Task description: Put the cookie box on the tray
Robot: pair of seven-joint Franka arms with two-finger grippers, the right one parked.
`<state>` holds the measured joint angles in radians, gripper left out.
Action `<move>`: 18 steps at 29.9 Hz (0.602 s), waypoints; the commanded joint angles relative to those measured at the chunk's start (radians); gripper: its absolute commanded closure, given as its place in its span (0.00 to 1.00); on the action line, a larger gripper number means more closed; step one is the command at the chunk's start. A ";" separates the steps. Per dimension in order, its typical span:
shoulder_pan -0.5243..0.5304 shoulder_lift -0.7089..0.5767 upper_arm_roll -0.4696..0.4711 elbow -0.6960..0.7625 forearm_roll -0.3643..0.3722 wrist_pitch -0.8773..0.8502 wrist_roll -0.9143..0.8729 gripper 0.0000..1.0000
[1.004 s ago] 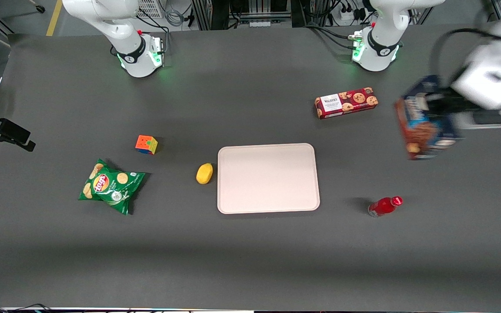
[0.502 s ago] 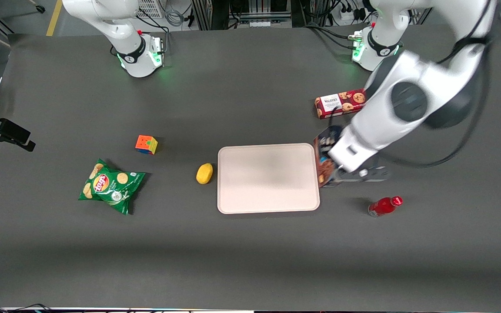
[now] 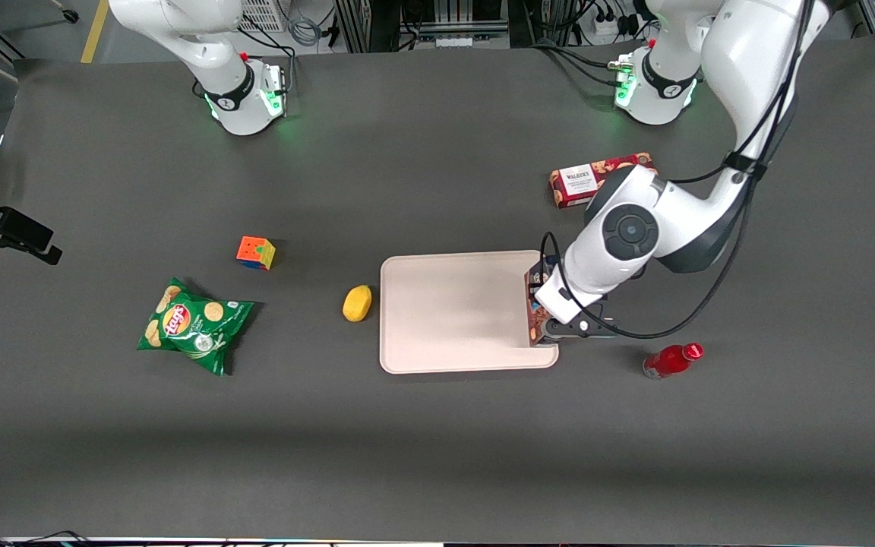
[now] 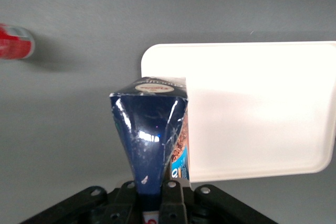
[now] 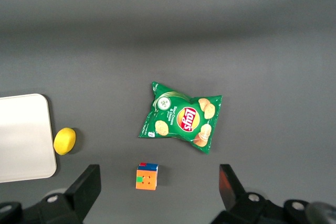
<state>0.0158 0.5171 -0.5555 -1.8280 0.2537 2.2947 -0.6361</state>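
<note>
My left gripper (image 4: 149, 199) is shut on one end of the cookie box (image 4: 152, 129), a dark blue and brown box held on its narrow side. The box hangs at the rim of the pale pinkish-white tray (image 4: 257, 103), at the tray's edge toward the working arm's end. I cannot tell whether it touches the tray. In the front view only a sliver of the box (image 3: 534, 308) shows beside the wrist, and the gripper (image 3: 551, 325) is mostly hidden under the arm at the tray's (image 3: 453, 311) edge.
A red Walkers box (image 3: 579, 182) lies farther from the front camera than the tray. A red bottle (image 3: 671, 360) lies toward the working arm's end. A yellow lemon (image 3: 357, 303), a colour cube (image 3: 256, 252) and a green chip bag (image 3: 191, 324) lie toward the parked arm's end.
The left arm has swung in from the working arm's end of the table with the cookie box and lowered it, from beside the tray to its edge.
</note>
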 commanded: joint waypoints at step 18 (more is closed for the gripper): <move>0.003 0.012 -0.003 -0.005 0.079 0.051 -0.093 0.00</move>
<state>0.0159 0.5305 -0.5553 -1.8296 0.3061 2.3349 -0.6995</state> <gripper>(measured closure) 0.308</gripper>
